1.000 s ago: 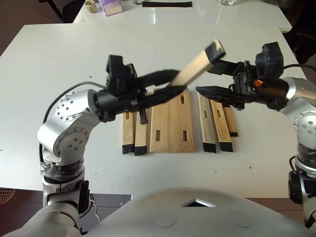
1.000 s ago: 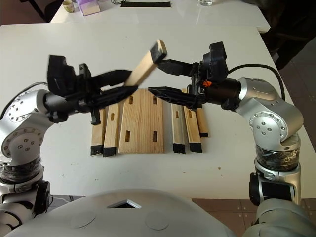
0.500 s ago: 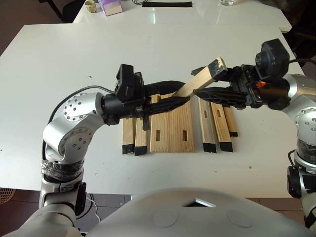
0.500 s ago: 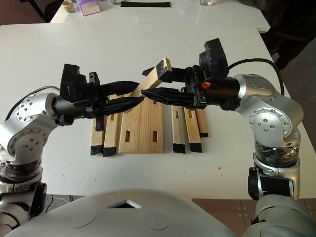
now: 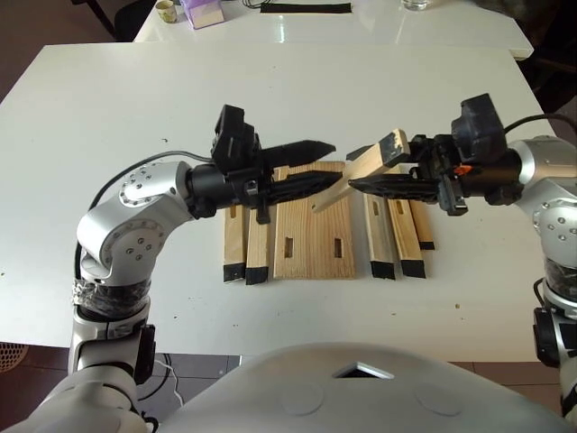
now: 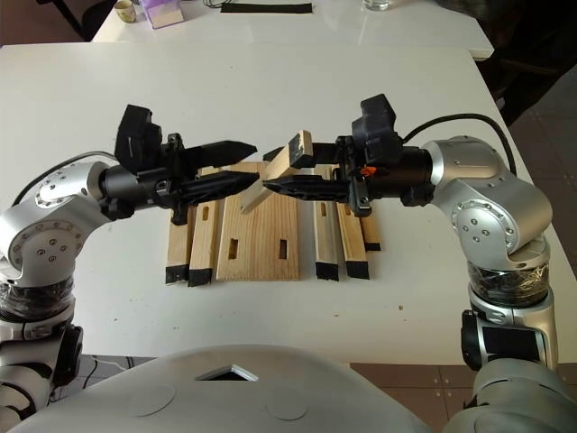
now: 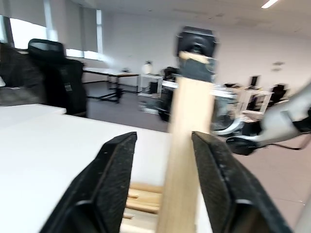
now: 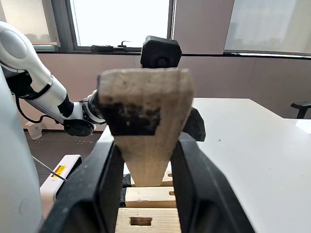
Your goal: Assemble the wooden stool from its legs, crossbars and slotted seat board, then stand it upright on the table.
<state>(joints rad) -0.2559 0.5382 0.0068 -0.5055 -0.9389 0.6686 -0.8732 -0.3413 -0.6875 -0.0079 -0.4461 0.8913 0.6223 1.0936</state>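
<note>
Right wrist view looks along a wooden stool leg (image 8: 146, 145), its black-capped end toward the camera, clamped on both sides by the black fingers (image 8: 95, 194) of the right gripper (image 5: 359, 169). Seen from the head, the leg is held above the white table (image 5: 108, 108) at a slant — capped end high beside the right wrist, bare end low over the slotted seat board (image 5: 311, 225); whether that end touches the board cannot be told. The left gripper (image 5: 336, 161) faces it from the other side with its fingers parted, and in the left wrist view the leg rises between them with a gap showing on each side — nothing gripped. The seat board lies flat in the middle of the table with its four slots up. Two black-tipped pieces (image 5: 257, 248) lie side by side just beside its left edge, and three similar pieces (image 5: 401, 230) lie in a row just beside its right edge, all flat and parallel to the board. A cup (image 5: 165, 11) stands on a second white table (image 5: 406, 32) behind.
</note>
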